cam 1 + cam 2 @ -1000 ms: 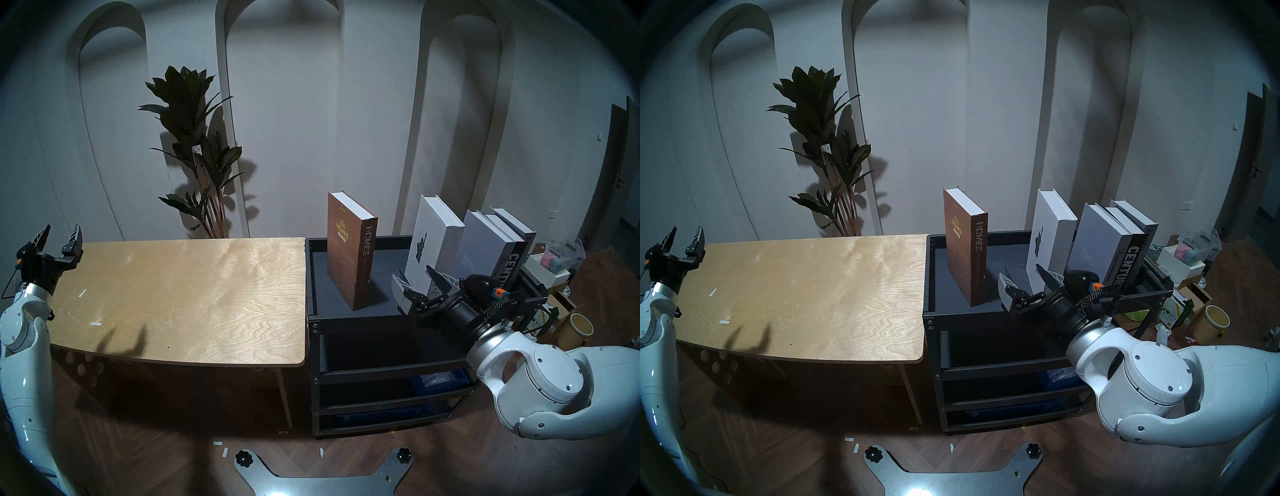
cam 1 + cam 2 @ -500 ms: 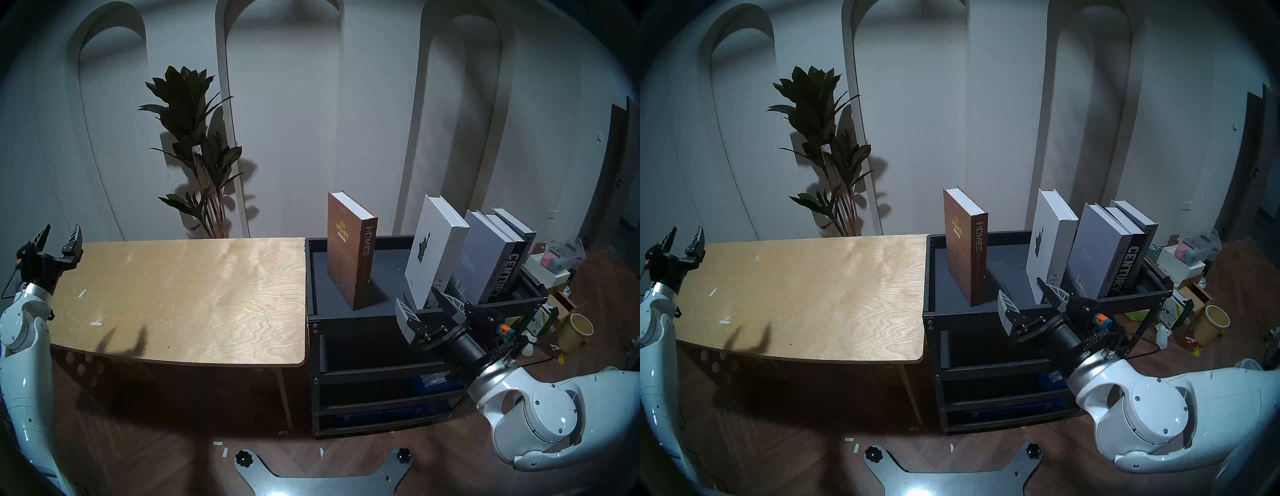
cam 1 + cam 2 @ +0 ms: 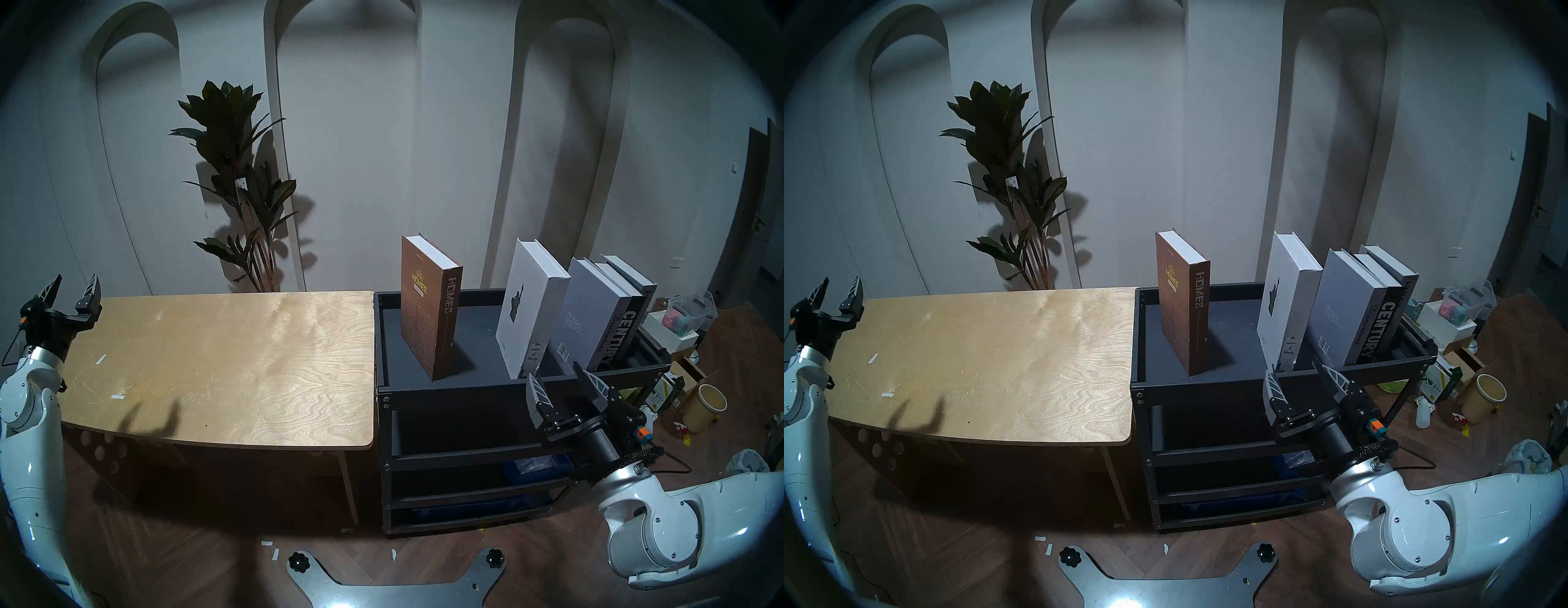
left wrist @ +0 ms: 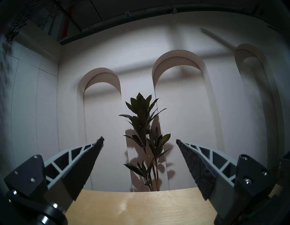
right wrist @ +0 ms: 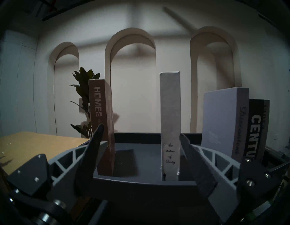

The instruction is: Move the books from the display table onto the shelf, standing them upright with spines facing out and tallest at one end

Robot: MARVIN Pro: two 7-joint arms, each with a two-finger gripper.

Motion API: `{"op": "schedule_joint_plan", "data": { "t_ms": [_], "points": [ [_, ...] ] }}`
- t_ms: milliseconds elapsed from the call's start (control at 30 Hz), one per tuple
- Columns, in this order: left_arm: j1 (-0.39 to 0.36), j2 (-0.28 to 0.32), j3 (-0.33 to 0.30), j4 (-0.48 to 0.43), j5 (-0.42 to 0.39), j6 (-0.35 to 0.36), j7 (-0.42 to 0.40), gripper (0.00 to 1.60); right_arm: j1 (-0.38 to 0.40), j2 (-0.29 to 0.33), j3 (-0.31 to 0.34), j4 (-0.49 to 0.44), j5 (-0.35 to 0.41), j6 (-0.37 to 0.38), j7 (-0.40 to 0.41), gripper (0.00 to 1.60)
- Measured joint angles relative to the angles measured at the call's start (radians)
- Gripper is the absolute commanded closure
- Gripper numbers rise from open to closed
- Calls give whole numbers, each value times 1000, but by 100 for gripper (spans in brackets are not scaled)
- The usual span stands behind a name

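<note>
The right pincer [image 3: 566,384] has drawn back from the white Statue of Liberty book [image 3: 526,310] and dropped a little in front of the shelf [image 3: 445,388], its jaws wide apart and holding nothing; the left pincer [image 3: 70,293], likewise spread and empty, hangs off the far end of the counter [image 3: 220,365] from the shelf. All five books stand on the shelf, spines out; brown HOMES [image 3: 428,310] stands apart at the counter end, the white one stands clear of grey Discontent [image 3: 594,314] beside black CENTURY [image 3: 621,337]. Placement looks finished; only tidying seems left.
</note>
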Motion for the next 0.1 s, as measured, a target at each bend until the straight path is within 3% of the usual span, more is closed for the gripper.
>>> {"op": "schedule_joint_plan", "data": {
  "t_ms": [100],
  "points": [
    [0,0,0,-1,0,0,0,0,-12,0,-7,16,-82,-54,0,0]
  ]
}}
